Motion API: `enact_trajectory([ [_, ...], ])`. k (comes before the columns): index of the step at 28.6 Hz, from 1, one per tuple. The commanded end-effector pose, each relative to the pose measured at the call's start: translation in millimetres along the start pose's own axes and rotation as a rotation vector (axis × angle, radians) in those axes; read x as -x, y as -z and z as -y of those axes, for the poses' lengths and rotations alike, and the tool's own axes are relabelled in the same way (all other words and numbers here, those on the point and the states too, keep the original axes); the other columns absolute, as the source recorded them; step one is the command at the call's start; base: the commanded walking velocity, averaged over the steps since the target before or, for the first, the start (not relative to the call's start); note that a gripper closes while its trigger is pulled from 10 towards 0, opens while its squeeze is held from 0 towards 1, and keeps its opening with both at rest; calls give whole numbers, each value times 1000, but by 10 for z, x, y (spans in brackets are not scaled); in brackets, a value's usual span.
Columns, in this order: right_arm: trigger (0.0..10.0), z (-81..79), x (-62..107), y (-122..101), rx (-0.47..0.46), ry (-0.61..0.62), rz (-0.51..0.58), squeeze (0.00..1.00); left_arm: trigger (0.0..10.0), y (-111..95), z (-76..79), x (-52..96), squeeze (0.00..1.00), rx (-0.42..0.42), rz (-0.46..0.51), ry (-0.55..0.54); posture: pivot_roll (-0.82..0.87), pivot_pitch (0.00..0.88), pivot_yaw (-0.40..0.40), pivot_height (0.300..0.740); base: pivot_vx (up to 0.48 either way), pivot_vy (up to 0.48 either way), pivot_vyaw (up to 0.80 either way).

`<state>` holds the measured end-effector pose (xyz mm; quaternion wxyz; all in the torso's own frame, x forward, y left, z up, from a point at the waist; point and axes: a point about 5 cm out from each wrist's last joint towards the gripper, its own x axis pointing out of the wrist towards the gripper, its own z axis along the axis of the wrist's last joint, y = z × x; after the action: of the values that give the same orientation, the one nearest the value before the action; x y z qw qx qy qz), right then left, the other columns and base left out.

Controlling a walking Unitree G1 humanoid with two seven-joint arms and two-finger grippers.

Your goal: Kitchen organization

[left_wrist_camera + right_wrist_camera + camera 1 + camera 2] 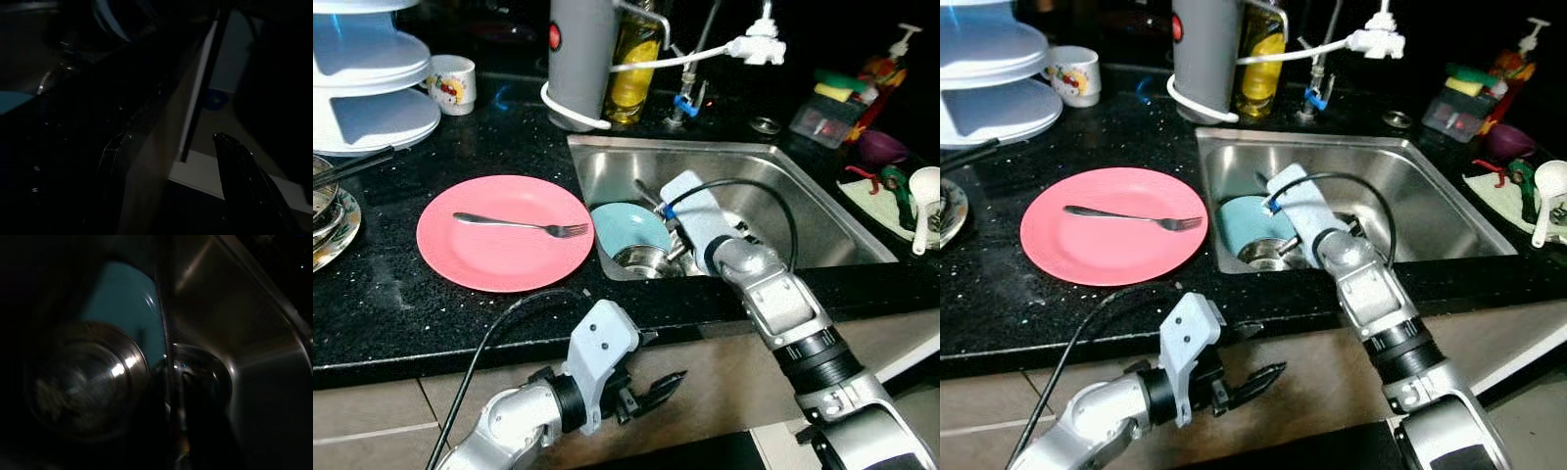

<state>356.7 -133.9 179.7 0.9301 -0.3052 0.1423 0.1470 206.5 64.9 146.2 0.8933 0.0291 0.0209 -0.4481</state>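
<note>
- So the right gripper (pixel 668 230) is down inside the sink (pixel 803 211), right over the pile of dishes at the sink's left end. The wrist housing blocks the fingertips from the head views, so honestly I can't tell if it's open, closed or holding anything.
- What's under it: a teal bowl (pixel 626 227) with a small steel cup (pixel 644 259) just in front of it. The right wrist view shows the same pair up close, steel cup (pixel 85 377) against the teal, very near the camera.
- The right arm is clearly the nearer one for anything in the sink.
- The left gripper (pixel 651 392) hangs below the desk (pixel 382 304) edge in front of the cabinet, fingers a little apart, holding nothing.
- On the desk left of the sink sits a pink plate (pixel 504 259) with a fork (pixel 524 223) lying across it, long axis left to right, tines toward the sink. My guess is the sink stuff ends up there.
</note>
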Motion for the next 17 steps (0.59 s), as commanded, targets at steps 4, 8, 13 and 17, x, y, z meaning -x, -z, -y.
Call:
enact_trajectory([
  [4, 10000, 75, -10, 87, -38, 74, 15, 1000, 10000, -17, -132, -10, 0, -43, 22, -108, 137, 20, -199, 740, 0, 0, 0],
  [8, 10000, 202, 63, -180, -231, 158, 257, 365, 10000, -20, -193, -17, 0, -58, 31, -151, 134, 14, -196, 740, 0, 0, 0],
  [13, 10000, 257, 230, -364, -566, 13, 500, 0, 10000, -69, -312, -21, 0, -88, 55, -226, 131, 15, -197, 740, 0, 0, 0],
  [17, 10000, 292, 330, -419, -656, -30, 606, 0, 10000, -136, -396, -14, 0, -111, 77, -274, 132, 16, -195, 740, 0, 0, 0],
])
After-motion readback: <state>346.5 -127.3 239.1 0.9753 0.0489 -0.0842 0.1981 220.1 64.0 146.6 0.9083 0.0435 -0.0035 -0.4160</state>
